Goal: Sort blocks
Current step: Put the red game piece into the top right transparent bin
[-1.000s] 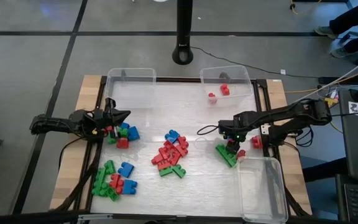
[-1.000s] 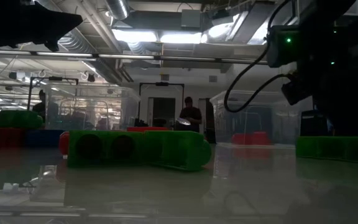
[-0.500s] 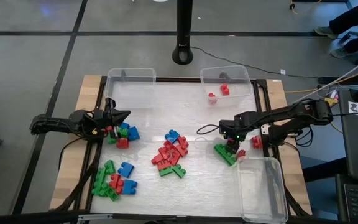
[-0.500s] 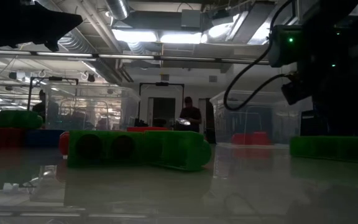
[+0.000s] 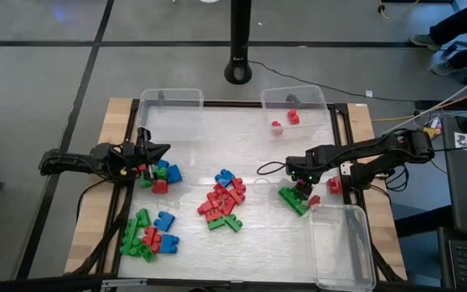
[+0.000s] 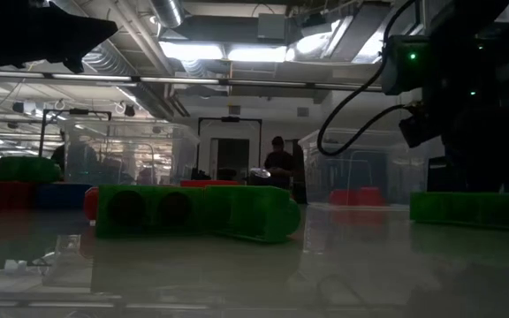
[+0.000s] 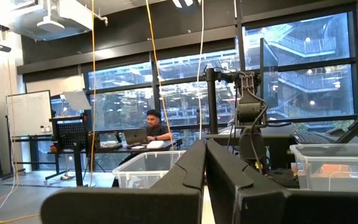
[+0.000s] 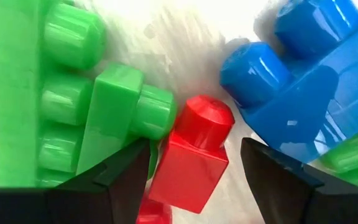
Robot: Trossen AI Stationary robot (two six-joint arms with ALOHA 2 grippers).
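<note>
Your right hand [image 5: 302,192] is low over the counter [image 5: 258,146] on its right side, fingers [image 8: 129,171] spread apart with a small red block [image 8: 194,158] standing between them. In the wrist view that block sits in the gap, and you cannot tell whether the finger pads touch it. Just beside it lie a long green block [image 8: 23,93] and a shorter green block [image 8: 120,115], which touches it; a blue block [image 8: 309,87] lies on its other side. From above, the long green block [image 5: 293,201] shows at your hand, close to the corner of the clear bin [image 5: 343,243] at the counter's near right.

Your left hand [image 5: 159,151] is clenched shut with nothing in it, held level at the left edge of the counter, beside a small heap of blue, red and green blocks [image 5: 162,175].

Farther out, a mixed pile of blocks [image 5: 225,200] lies mid-counter, and another cluster [image 5: 147,235] sits toward the near left. At the far edge stand two more clear bins: the right one [image 5: 295,107] holds two red blocks [image 5: 286,121], while the left bin [image 5: 171,103] shows none.

Beyond the counter, a person [image 6: 278,163] stands in the room.
</note>
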